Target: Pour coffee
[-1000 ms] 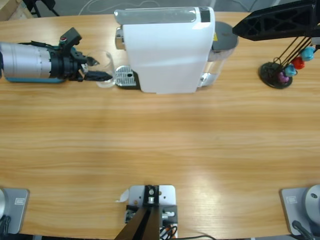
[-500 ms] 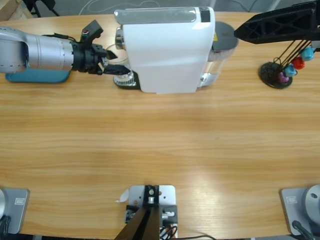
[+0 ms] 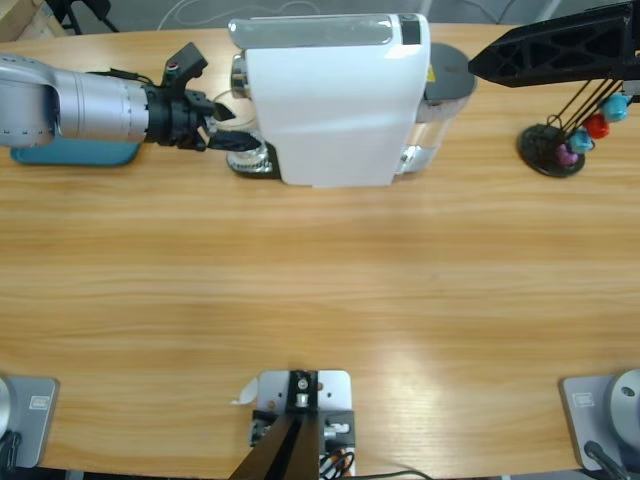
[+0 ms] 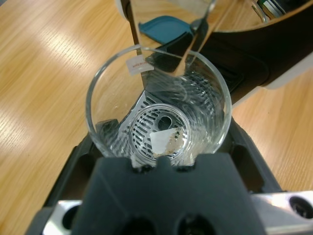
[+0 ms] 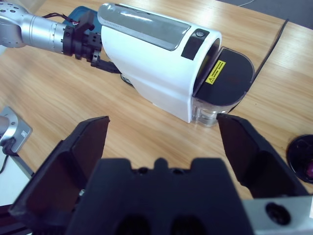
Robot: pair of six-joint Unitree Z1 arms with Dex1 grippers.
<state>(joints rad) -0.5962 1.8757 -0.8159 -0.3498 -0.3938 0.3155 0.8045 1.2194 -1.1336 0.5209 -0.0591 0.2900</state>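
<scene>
My left tool point(image 3: 228, 128) gripped an empty clear glass point(image 4: 157, 120) on the drip grille point(image 4: 157, 128) beneath the white coffee machine point(image 3: 335, 100). My right tool point(image 5: 161, 147) hung wide open above the worktop point(image 3: 320, 280).

Lighting: bright, even, from overhead. Glare: pale sheen on table point(image 3: 400, 350), highlights on glass point(image 4: 156, 105) rim. Shadows: soft, short. Focus: sharp throughout.
</scene>
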